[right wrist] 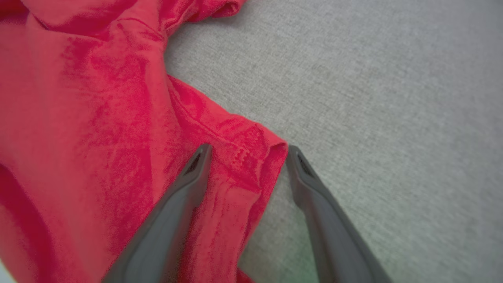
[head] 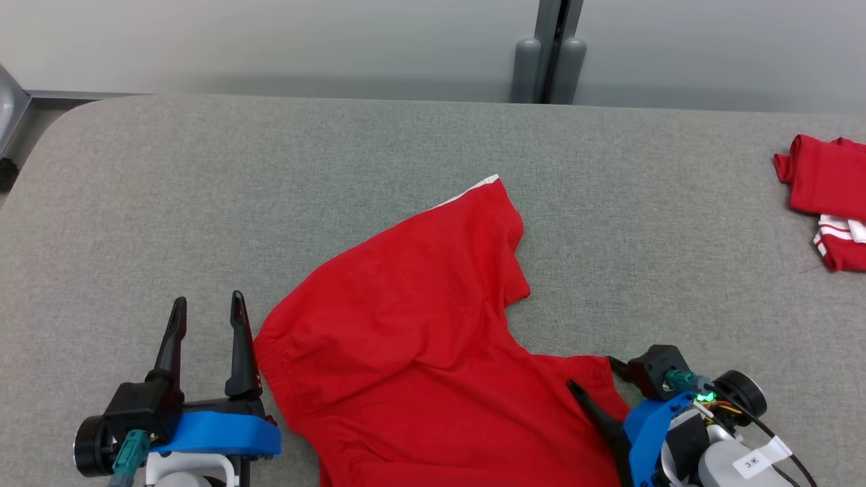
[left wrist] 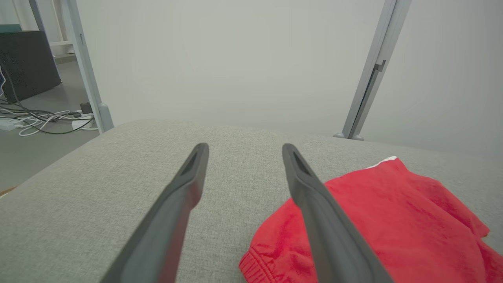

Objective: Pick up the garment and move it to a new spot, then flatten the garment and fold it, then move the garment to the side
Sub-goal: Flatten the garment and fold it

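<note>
Head view: garment [head: 419, 325] lies rumpled on the table [head: 203, 169], centre to near edge, one leg thrown up toward the far side. A red pile [head: 825, 196] sits at the far right, well apart. Left gripper [head: 208, 298] is seen spread wide at near left, empty, just beside the garment's left edge. Right gripper [head: 592, 372] is at near right, also spread and holding nothing, tips over the near-right leg. Step is judged to be a two-point grab for lifting or flattening, and neither grab is made yet.

Left wrist view: fingers [left wrist: 314, 204] are parted over bare table, with the waistband [left wrist: 255, 263] under the right finger only. Nothing is caught between them. A shift right is advised before closing so the elastic edge lands between both fingers. Otherwise only table is pinched.

Right wrist view: the hem corner [right wrist: 271, 147] is straddled, one finger over cloth and one over table. Placement looks good. Descent to the table and a close across the stitched hem are advised, since the doubled fabric should grip better than a single layer. Whether the tips touch the cloth cannot be told. Both grabs are best closed before any pull. A one-sided pull is likely to drag and bunch the garment.
</note>
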Robot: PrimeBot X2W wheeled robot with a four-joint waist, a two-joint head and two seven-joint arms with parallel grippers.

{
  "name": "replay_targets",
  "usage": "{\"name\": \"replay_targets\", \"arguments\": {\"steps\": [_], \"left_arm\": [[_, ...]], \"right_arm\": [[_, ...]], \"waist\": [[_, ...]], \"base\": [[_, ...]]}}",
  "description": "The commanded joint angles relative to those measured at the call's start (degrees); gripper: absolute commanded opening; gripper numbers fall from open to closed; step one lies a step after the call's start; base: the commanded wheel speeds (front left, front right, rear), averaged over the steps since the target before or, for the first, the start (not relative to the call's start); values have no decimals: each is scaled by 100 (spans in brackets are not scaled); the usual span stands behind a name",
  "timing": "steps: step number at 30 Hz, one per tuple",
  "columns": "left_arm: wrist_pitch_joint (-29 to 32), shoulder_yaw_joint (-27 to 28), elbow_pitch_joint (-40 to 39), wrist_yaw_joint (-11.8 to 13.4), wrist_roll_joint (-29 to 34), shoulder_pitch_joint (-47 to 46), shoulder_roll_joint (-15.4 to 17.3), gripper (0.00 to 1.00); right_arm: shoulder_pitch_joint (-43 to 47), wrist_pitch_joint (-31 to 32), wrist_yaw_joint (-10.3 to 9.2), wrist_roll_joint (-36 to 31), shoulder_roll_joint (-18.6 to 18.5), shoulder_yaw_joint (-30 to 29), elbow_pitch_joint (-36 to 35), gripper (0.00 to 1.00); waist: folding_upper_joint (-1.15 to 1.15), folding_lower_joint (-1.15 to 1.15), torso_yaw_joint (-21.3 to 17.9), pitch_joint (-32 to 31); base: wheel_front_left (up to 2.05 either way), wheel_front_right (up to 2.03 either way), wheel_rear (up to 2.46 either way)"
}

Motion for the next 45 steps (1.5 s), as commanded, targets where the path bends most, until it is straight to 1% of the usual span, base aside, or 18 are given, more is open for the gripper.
{"name": "replay_targets", "arguments": {"steps": [1,2,3,8,12,15,20,21,22,27,31,32,34,37,41,45], "left_arm": [[-25,23,-23,26,-9,-105,-6,100],[-25,16,-26,25,-12,-109,-7,100],[-25,4,-28,27,-19,-112,-7,100],[-25,20,-17,42,-42,-153,-7,100],[-25,-10,-19,48,-52,-202,-6,100],[-25,-31,-38,52,-57,-225,-5,100],[-25,-61,-12,57,-64,-238,-6,100],[-25,-72,-4,59,-69,-252,-8,100],[-25,-81,4,61,-78,-266,-8,100],[-25,-18,20,61,-58,-175,-7,100],[-25,68,20,25,50,-65,-6,100],[-25,104,18,8,75,-32,-6,100],[-25,144,3,-8,114,35,-9,100],[-25,229,-3,-35,183,120,-6,100],[-25,293,-11,-39,262,225,-5,100],[-25,346,5,-47,311,309,-6,100]], "right_arm": [[-115,19,3,-15,8,131,107,73],[-143,5,3,48,33,229,154,22],[-192,-15,4,107,52,293,194,0],[-636,-226,2,215,55,398,376,0],[-1150,-470,2,280,106,214,623,0],[-1580,-643,2,278,161,45,932,0],[-2132,-848,2,222,392,-73,1750,0],[-2221,-933,2,232,449,-52,1879,64],[-2283,-1020,2,250,484,-46,2023,100],[-2383,-1841,2,349,574,-274,2463,100],[-2160,-2097,2,319,527,-580,2346,100],[-2063,-2113,2,305,511,-685,2191,100],[-1820,-2117,2,242,469,-974,1626,100],[-1189,-2117,2,79,444,-1454,790,100],[-376,-2118,2,-100,563,-2017,-182,100],[327,-2119,2,-267,764,-2398,-998,100]], "waist": [[0,0,7,13],[0,0,12,22],[0,0,18,28],[0,0,18,66],[0,0,61,104],[0,0,110,127],[0,0,175,164],[0,0,185,167],[0,0,192,164],[0,0,115,65],[0,0,-39,-76],[0,0,-84,-118],[0,0,-180,-187],[0,0,-296,-278],[0,0,-430,-386],[0,0,-527,-456]], "base": [[0,0,0],[0,0,0],[0,0,0],[0,0,0],[0,0,0],[0,0,0],[0,0,0],[0,0,0],[0,0,0],[0,0,0],[0,0,0],[0,0,0],[0,0,0],[0,0,0],[0,0,0],[0,0,0]]}}
